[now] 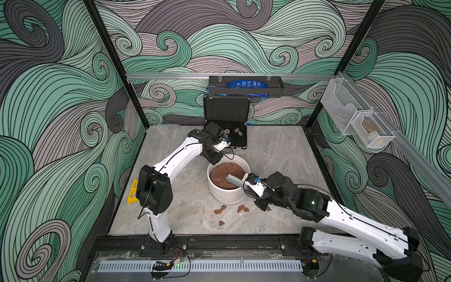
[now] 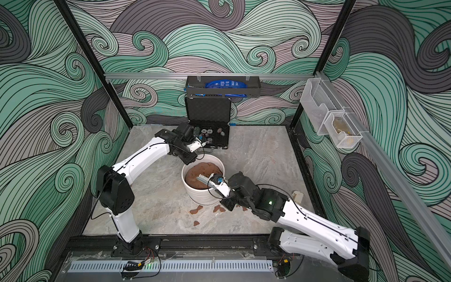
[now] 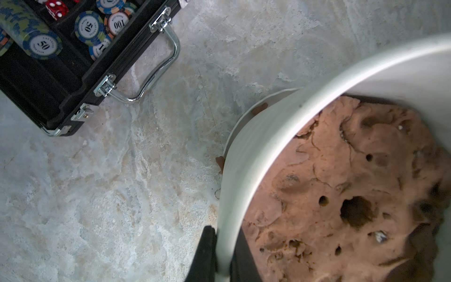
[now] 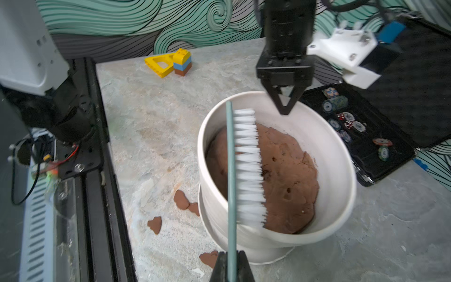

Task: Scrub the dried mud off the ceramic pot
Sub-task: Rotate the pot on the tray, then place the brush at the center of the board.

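Grips the teal handle of the brush tight in the right gripper, white bristles turned toward the brown soil mound filling the ceramic pot. Pinches the pot's far rim in the left gripper. Leaves open table beside the right gripper, dotted with dried mud in flat reddish-brown patches at the white pot's base. Reads "50" and "100" on chips in the black case just beyond the left gripper.

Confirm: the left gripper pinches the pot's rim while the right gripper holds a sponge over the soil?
No: the right gripper holds a white-bristled brush, not a sponge, as the right wrist view shows. The left gripper pinches the rim of the ceramic pot.
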Action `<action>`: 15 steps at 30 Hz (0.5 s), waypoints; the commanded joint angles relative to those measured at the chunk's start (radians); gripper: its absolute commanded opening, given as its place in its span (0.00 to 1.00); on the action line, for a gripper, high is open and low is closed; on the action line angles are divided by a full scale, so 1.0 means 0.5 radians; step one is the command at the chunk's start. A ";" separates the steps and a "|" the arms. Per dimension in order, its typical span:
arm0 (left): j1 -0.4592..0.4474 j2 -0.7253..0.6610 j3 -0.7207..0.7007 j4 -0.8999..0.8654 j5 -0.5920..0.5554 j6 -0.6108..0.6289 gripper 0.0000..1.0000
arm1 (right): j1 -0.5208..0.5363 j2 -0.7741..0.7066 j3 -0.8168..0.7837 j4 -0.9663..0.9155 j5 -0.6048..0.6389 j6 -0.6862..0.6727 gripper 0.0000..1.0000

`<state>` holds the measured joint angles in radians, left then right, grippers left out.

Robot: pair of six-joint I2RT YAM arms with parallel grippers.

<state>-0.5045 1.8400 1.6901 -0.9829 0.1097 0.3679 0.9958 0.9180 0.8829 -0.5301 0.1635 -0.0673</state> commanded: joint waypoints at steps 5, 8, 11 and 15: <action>0.028 0.157 0.207 -0.069 0.118 0.186 0.14 | -0.420 -0.168 -0.213 0.385 0.198 0.708 0.00; 0.027 0.158 0.273 -0.139 0.144 0.127 0.25 | -0.706 -0.220 -0.419 0.495 0.147 0.956 0.00; 0.028 0.102 0.357 -0.211 0.161 0.019 0.40 | -0.931 -0.218 -0.615 0.643 -0.002 1.093 0.00; 0.027 -0.042 0.384 -0.196 0.225 -0.147 0.57 | -0.965 -0.095 -0.770 0.872 0.052 1.157 0.00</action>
<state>-0.4984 1.8938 1.8450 -1.0492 0.1730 0.3653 0.5220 0.8463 0.5140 -0.2337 0.2012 0.4282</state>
